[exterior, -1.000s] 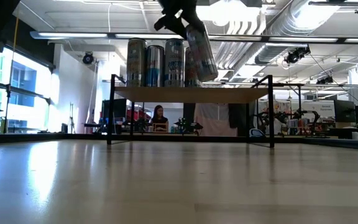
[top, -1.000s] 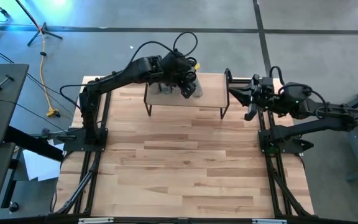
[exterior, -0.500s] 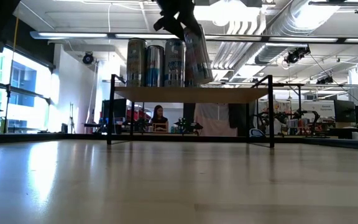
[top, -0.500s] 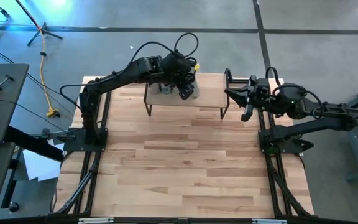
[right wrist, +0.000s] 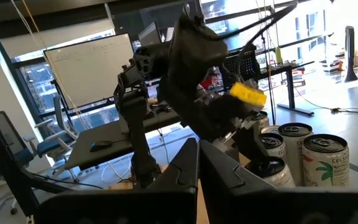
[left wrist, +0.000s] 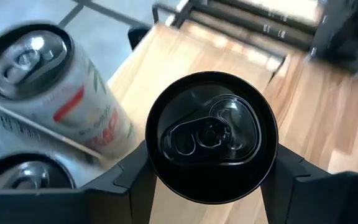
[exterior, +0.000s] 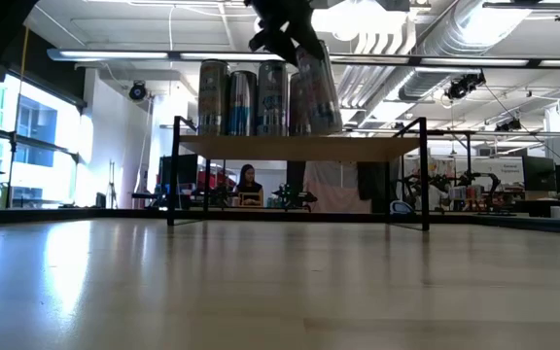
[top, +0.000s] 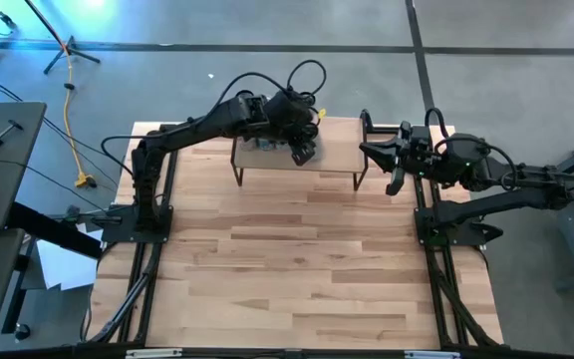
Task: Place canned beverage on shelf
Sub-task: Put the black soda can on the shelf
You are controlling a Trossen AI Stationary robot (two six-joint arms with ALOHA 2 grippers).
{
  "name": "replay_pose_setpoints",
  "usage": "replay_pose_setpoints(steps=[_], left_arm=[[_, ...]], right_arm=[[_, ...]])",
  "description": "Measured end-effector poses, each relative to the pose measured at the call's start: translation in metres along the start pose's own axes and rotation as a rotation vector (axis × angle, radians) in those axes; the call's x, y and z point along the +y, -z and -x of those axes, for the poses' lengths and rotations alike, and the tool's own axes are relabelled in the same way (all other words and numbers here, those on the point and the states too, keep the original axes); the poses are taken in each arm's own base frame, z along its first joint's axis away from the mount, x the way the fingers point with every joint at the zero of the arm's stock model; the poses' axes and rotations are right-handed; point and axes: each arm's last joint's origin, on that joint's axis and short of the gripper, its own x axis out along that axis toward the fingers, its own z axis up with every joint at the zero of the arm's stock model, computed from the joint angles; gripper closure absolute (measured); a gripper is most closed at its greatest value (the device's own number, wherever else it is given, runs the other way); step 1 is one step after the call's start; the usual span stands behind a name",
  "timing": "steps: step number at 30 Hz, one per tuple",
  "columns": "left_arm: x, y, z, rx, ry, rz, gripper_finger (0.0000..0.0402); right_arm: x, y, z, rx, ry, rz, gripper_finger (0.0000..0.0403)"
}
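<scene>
left tool (top: 303, 150) is clamped around a can (exterior: 316, 89), one dark finger (left wrist: 126, 180) on each side of it, and holds it over the shelf (top: 337, 150) at the far edge of the desk (top: 287, 259). from table height the can looks close to upright with a slight lean, its bottom about level with the shelf board; i cannot tell whether it touches the board. it sits just beside at least four other cans (exterior: 244, 97) that stand upright on the shelf, and the held one is at the end of that group on the side toward the right arm. the left wrist view looks straight down on the held can's dark top (left wrist: 211, 137), with pull tab, and on a pale printed can (left wrist: 55, 87) close beside it. the shelf is a light-wood board on thin black legs, and the part of the board toward the right arm is bare. right tool (top: 382, 160) hangs off the shelf's end, near it but apart from it, fingers pressed together and holding nothing. beyond the desk, under the shelf board, a person (exterior: 249, 185) is seated far back in the room.
</scene>
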Motion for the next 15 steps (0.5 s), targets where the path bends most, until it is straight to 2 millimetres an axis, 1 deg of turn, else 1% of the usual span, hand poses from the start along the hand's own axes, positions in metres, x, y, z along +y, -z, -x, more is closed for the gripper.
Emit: replay_pose_setpoints(steps=[3,7,15], left_arm=[[0.0007,-0.0018,0.0011,-0.018,-0.004,0.035,0.0211],[0.0012,-0.0007,0.0008,-0.007,-0.008,0.009,0.0199],[0.0015,-0.0007,0.0010,-0.006,-0.008,0.000,0.0193]], right_arm=[[-0.0001,0.0004,0.0000,0.004,0.001,0.001,0.0403],[-0.0005,0.0024,0.0000,0.024,0.005,0.007,0.0403],[-0.0005,0.0023,0.0001,0.023,0.005,0.007,0.0403]])
